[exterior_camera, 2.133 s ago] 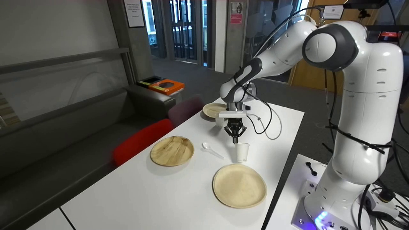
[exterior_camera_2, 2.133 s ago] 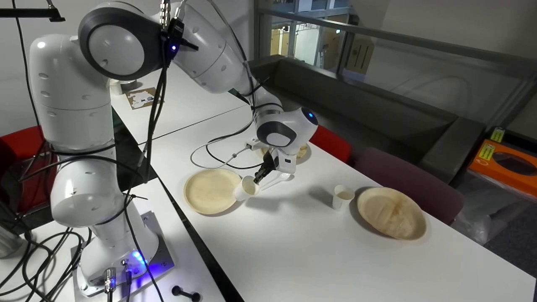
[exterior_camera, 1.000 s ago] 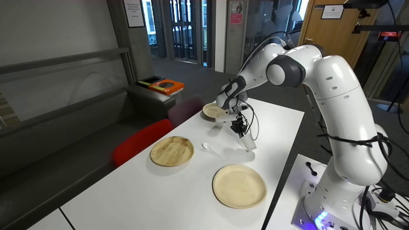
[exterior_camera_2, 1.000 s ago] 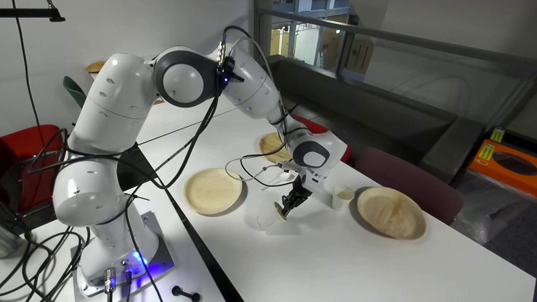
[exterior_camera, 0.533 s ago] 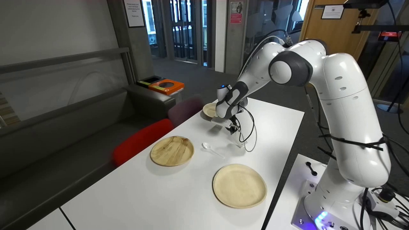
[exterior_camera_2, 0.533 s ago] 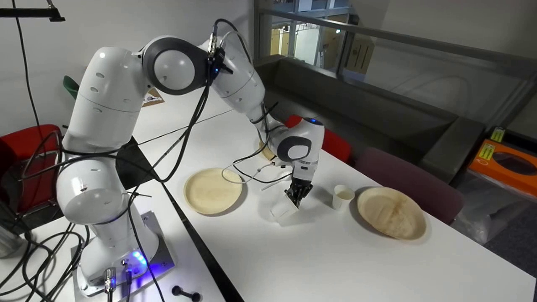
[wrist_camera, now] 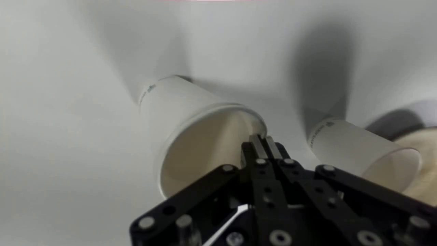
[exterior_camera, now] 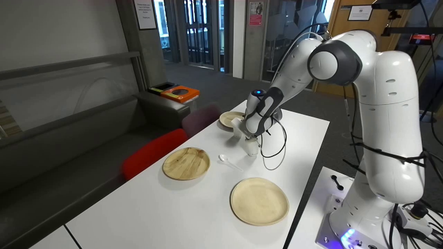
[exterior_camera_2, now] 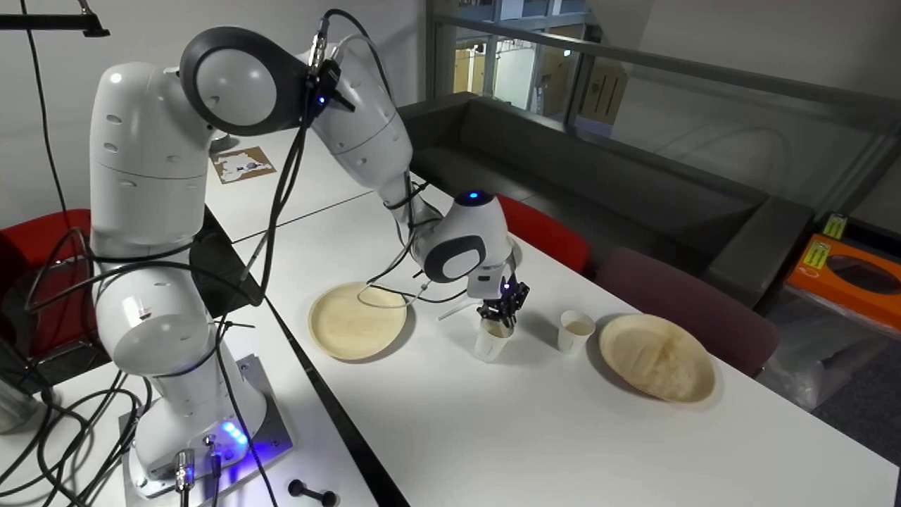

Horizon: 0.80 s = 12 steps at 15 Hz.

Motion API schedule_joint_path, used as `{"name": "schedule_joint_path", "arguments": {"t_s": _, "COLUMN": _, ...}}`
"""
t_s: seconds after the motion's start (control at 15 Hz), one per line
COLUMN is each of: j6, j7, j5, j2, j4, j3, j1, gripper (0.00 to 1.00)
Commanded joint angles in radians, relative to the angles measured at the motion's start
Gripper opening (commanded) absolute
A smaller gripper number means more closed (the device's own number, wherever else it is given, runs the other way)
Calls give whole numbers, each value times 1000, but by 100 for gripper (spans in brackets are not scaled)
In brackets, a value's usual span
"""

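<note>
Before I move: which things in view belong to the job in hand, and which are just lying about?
Likely the job:
gripper
white cup, pinched at the rim

Apparently just lying about:
second cup
spoon
grained plate
pale plate
plate beside the second cup

I hold my white, grey-jointed robot arm (exterior_camera: 391, 93) arched high at the elbow (exterior_camera: 334, 64), its rounded white-and-grey wrist (exterior_camera_2: 461, 243) bent downward with a blue light (exterior_camera_2: 473, 195) glowing, black silver-tipped fingers (wrist_camera: 258, 147) pinched together.

Both exterior views overlook the table (exterior_camera: 166, 211) from farther back; the wrist view peers closely into a cup (wrist_camera: 191, 126).
</note>
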Motion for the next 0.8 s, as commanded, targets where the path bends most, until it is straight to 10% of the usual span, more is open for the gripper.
{"name": "schedule_joint_path", "arguments": {"t_s": 0.0, "j6": 233, "j7": 6, "j5": 73, "j2": -99, "j4": -151, "j3": -33, "j1": 42, "gripper": 1}}
{"name": "schedule_joint_path", "arguments": {"t_s": 0.27, "j6": 368, "j7": 27, "j5": 30, "j2": -156, "j4": -232, "j3": 29, "j1": -10, "gripper": 1}}
{"name": "schedule_joint_path", "arguments": {"t_s": 0.53, "j6": 110, "j7": -65, "j5": 3, "j2": -251, "j4": -246, "j3": 322, "j1": -215, "gripper": 1}}
{"name": "schedule_joint_path", "arguments": {"t_s": 0.73, "j6": -47, "j7": -316, "j5": 275, "j2": -212, "j4": -166, "j3": 554, "j1": -352, "gripper": 1}}
